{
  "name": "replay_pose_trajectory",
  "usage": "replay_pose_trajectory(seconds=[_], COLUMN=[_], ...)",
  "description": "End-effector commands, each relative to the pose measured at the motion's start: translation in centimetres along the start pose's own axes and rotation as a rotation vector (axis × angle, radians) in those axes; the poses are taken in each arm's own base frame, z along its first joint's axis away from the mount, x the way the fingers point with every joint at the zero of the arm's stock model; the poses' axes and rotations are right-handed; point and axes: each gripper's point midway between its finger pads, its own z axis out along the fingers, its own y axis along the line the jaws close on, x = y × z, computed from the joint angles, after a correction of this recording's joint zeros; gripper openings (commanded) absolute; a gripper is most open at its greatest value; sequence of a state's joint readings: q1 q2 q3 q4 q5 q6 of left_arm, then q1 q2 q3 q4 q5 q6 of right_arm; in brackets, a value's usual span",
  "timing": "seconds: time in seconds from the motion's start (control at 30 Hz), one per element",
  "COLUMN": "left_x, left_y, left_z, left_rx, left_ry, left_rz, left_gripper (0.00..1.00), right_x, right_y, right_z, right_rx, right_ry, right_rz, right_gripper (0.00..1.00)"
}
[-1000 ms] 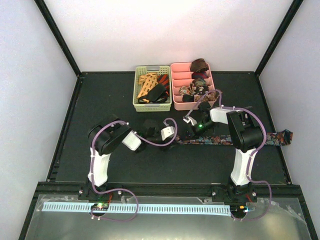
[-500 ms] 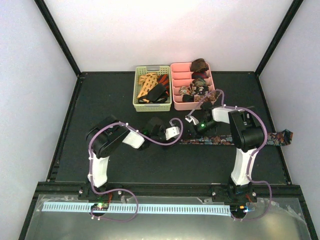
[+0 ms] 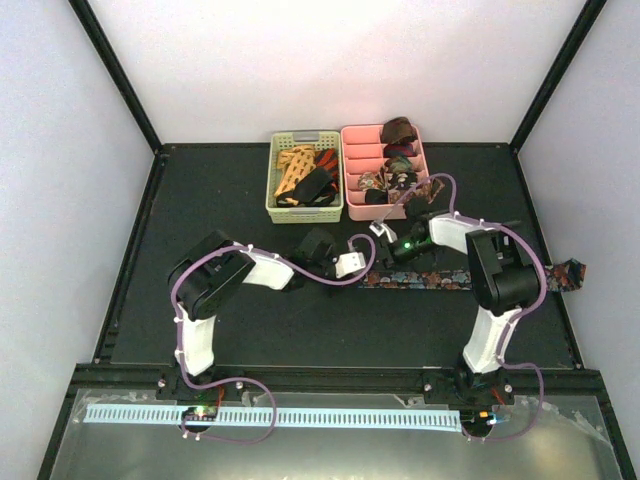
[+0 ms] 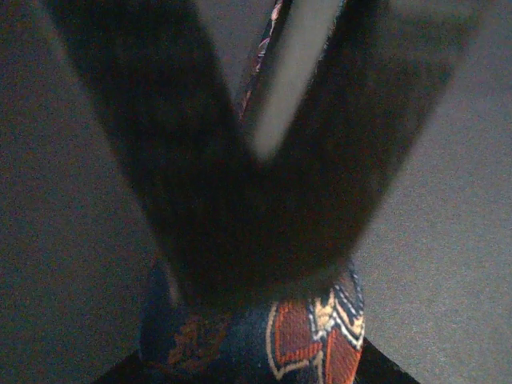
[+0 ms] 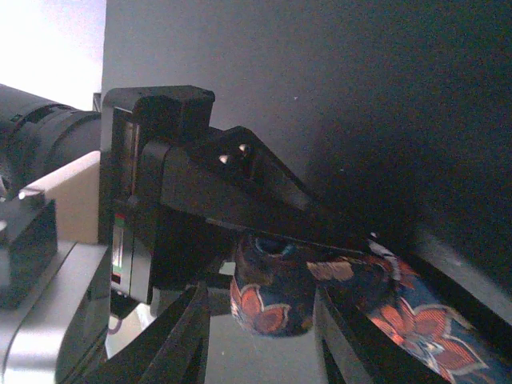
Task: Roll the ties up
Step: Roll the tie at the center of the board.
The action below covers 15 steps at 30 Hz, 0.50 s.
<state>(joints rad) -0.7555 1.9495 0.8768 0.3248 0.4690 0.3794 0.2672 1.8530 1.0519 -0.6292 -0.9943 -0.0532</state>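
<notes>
A dark navy floral tie (image 3: 430,280) lies flat across the mat, its far end (image 3: 570,272) at the right edge. Its left end is rolled into a small coil (image 5: 280,312). My left gripper (image 3: 368,266) is shut on that coil; in its own view the fingers (image 4: 200,200) converge just above the floral fabric (image 4: 320,336). My right gripper (image 3: 390,256) is open, its fingers (image 5: 188,336) standing on either side of the coil, with a gap on the left. The black left gripper (image 5: 200,184) fills the view above the coil.
A pale green slatted basket (image 3: 272,190) at the back holds orange, red and black ties. Beside it a pink divided tray (image 3: 346,170) holds several coiled ties. Purple cables loop over both arms.
My left gripper has moved right to the tie's left end. My right gripper has shifted up and slightly right, away from it. The tie's left end has shortened slightly.
</notes>
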Motion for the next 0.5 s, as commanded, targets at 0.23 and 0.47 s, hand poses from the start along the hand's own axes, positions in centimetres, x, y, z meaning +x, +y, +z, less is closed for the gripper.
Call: replay_pose_trajectory(seconds=[0.23, 0.47], left_x=[4.8, 4.9], left_y=[-0.5, -0.5], left_z=[0.6, 0.5], left_rx=[-0.005, -0.006], left_ry=[0.194, 0.201], left_rz=[-0.049, -0.056], left_gripper=[0.29, 0.29], right_x=[0.5, 1.3], right_y=[-1.4, -1.0], right_z=[1.8, 1.3], right_rx=[0.014, 0.035], right_ry=[0.038, 0.065], right_rz=[0.021, 0.019], right_gripper=[0.2, 0.42])
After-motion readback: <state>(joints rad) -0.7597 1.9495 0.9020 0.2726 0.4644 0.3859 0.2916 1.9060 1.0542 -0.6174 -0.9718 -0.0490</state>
